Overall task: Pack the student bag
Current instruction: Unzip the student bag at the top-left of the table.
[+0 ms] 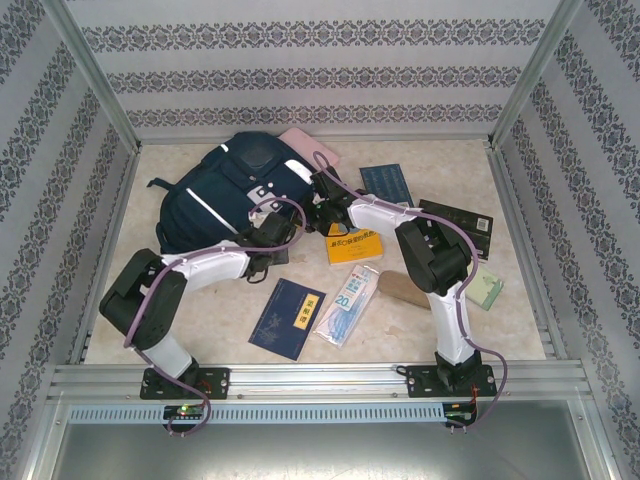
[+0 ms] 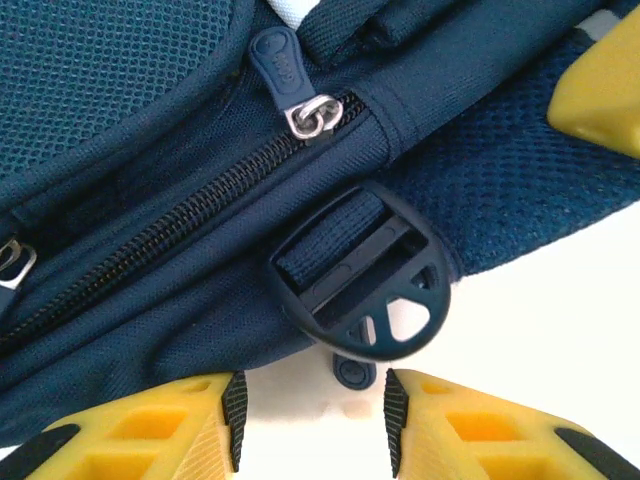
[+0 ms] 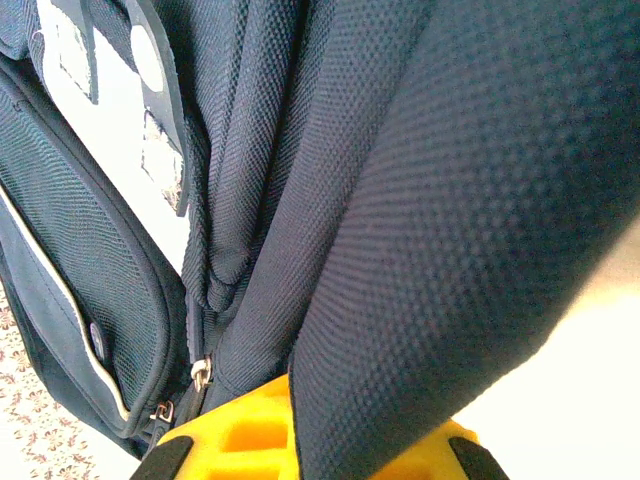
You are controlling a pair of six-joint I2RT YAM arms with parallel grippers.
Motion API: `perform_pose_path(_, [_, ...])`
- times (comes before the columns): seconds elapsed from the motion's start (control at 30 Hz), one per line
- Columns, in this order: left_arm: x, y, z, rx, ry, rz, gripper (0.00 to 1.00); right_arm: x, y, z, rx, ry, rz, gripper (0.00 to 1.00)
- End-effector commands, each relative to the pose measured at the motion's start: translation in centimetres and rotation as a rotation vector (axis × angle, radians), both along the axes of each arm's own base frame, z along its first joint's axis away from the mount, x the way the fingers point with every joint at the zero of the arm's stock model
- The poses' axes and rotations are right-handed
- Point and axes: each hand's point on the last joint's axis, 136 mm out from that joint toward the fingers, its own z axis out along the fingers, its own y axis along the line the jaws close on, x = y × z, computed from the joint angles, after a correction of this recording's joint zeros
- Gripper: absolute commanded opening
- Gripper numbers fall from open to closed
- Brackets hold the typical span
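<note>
The navy student bag [image 1: 225, 190] lies at the back left of the table, front pocket up. My left gripper [image 1: 272, 232] is at its near right edge. In the left wrist view that gripper [image 2: 312, 420] stands open, yellow fingers [image 2: 150, 430] apart, with a small zipper pull [image 2: 352, 372] just ahead of the gap, below a round strap buckle [image 2: 365, 285]. A metal zipper slider [image 2: 312, 117] sits on the closed zip above. My right gripper [image 1: 322, 190] is at the bag's right side. In the right wrist view it [image 3: 320, 455] is shut on a fold of bag fabric [image 3: 450, 220].
To the right of the bag lie a yellow book [image 1: 355, 245], a blue book [image 1: 387, 183] and a black book [image 1: 457, 225]. Nearer the front are a blue notebook [image 1: 288, 318], a plastic packet [image 1: 347, 305], a brown object [image 1: 405, 290] and a green item [image 1: 487, 290]. Something pink [image 1: 310, 145] lies behind the bag.
</note>
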Motion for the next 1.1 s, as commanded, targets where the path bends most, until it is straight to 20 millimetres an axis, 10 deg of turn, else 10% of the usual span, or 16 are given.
perform_pose_path(0.0, [0.8,0.1,-0.7,0.043,0.003,0.038,0.41,-0.5,1.6,4.2,0.089,-0.039,0.04,0.0])
perform_pose_path(0.63, [0.7,-1.5,-5.8,0.045,0.132,-0.012,0.39,0.0,1.6,4.5,0.107,-0.03,0.043,0.0])
perform_pose_path(1.07, [-1.6,-0.6,-6.1,0.048,0.187,-0.03,0.0,0.8,0.7,4.4,0.106,-0.028,0.014,0.0])
